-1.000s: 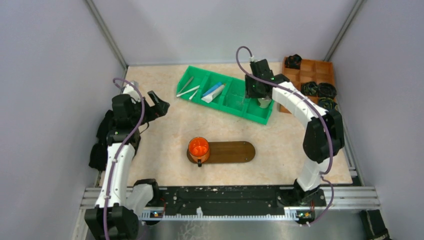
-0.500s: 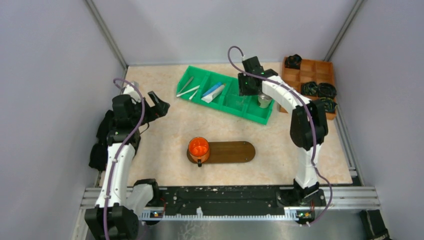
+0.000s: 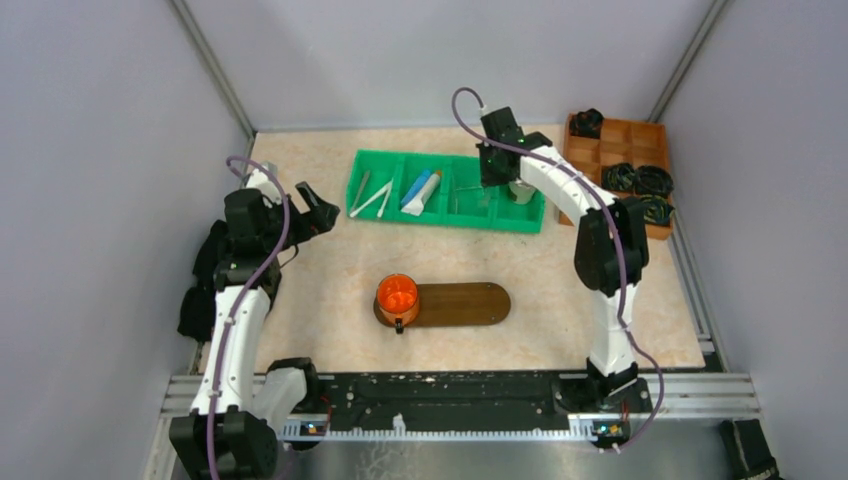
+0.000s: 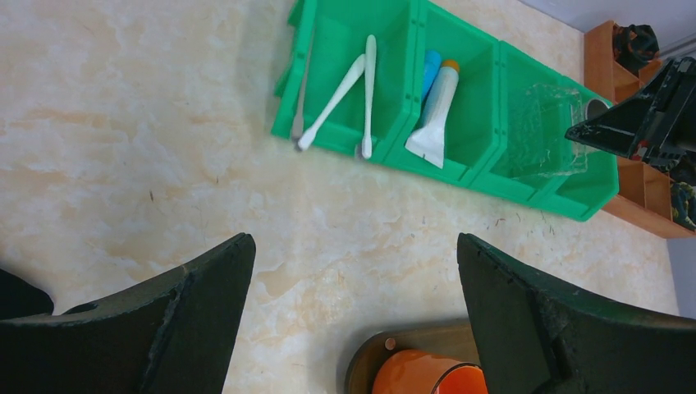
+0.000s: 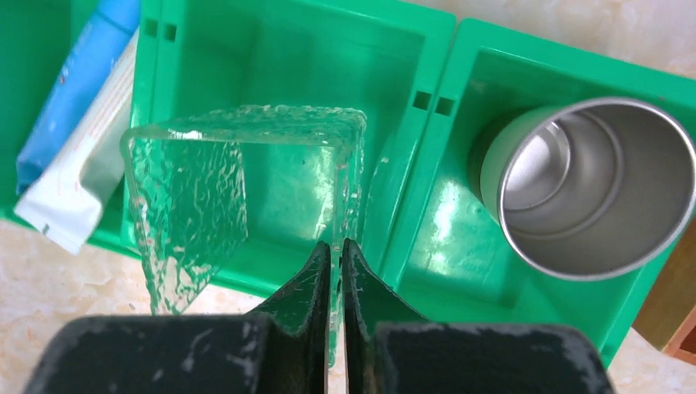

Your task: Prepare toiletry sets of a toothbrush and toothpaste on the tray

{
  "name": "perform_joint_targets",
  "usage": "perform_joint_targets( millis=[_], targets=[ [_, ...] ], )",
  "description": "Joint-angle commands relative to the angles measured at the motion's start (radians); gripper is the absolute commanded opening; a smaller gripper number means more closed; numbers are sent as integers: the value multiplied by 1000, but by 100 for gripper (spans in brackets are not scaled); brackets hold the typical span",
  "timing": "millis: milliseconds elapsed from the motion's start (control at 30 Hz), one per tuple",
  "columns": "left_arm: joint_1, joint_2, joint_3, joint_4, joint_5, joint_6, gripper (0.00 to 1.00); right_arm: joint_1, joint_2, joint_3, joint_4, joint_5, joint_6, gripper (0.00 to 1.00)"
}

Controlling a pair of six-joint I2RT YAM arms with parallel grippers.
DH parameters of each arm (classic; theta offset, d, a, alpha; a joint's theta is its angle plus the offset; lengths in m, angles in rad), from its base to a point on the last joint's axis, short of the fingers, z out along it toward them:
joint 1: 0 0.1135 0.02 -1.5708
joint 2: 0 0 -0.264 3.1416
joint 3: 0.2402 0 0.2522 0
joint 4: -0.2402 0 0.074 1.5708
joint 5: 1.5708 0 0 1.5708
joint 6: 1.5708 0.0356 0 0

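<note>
Two tubes [image 4: 435, 103] and the toothbrushes [image 4: 345, 90] are seen in the green bin [image 4: 484, 168], lying front to back, nearer the wide-spread left gripper [image 4: 353, 242]; the right gripper [image 5: 336, 254] is pinched on the wall of a clear cup [image 5: 197, 189].

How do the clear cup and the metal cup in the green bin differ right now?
The clear cup is see-through, dimpled and square-cornered; the metal cup is opaque, smooth and round. The right gripper is shut on the clear cup's wall; nothing touches the metal cup. The clear cup is in the green bin's second-last compartment; the metal cup is in the end one beside it. Both look empty.
</note>
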State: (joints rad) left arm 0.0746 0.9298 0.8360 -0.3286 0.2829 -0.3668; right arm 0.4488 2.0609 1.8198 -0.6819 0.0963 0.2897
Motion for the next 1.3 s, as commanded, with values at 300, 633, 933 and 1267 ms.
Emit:
perform_joint_targets(
  millis=[300,633,933,1267],
  targets=[
    [5,-13,-2,6,25,-3,99,50,-202,138,-71,38,-91,0],
    [5,-21,6,1,41,-3,99,173,-418,164,-398,164,-86,0],
    [6,-31,5,1,76,2,99,435,-561,-121,-637,466,138,0],
    [5,-51,-7,8,124,5,99,705,-407,-329,-821,835,597,0]
  ],
)
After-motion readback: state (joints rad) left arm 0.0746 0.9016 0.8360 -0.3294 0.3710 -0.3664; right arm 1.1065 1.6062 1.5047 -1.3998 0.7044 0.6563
